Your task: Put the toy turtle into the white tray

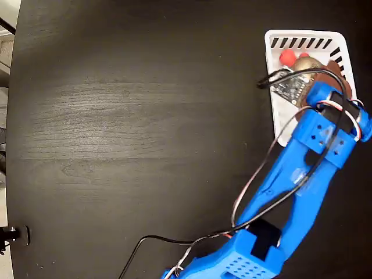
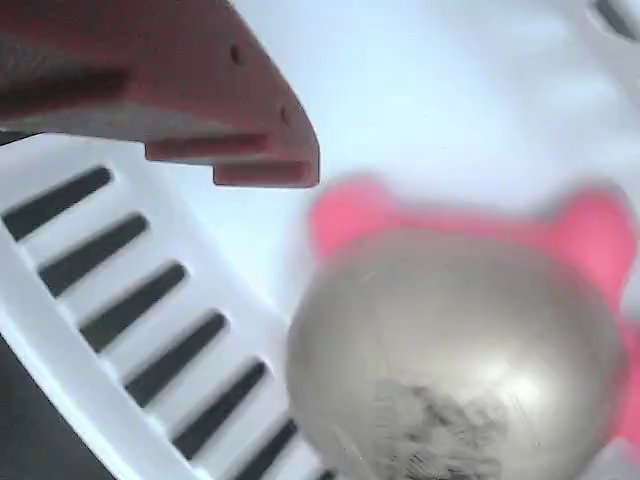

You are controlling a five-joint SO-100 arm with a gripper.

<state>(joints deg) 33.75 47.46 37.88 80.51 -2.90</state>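
Note:
In the fixed view the toy turtle (image 1: 293, 58) lies inside the white tray (image 1: 271, 70) at the table's upper right, its red head toward the slotted end. My gripper (image 1: 317, 70) hangs right over it on the blue arm and hides part of the shell. In the wrist view the turtle (image 2: 450, 340) fills the lower right, blurred, with a gold shell and pink legs, resting on the tray floor beside the slotted wall (image 2: 70, 340). One red finger (image 2: 230, 110) shows at the upper left, apart from the turtle with white floor between them. The other finger is out of frame.
The dark wooden table (image 1: 145, 128) stretches left of the tray. The blue arm (image 1: 290, 186) and its cables (image 1: 256, 174) run from the bottom edge up to the tray. The table's curved edge (image 1: 14, 70) is at the far left.

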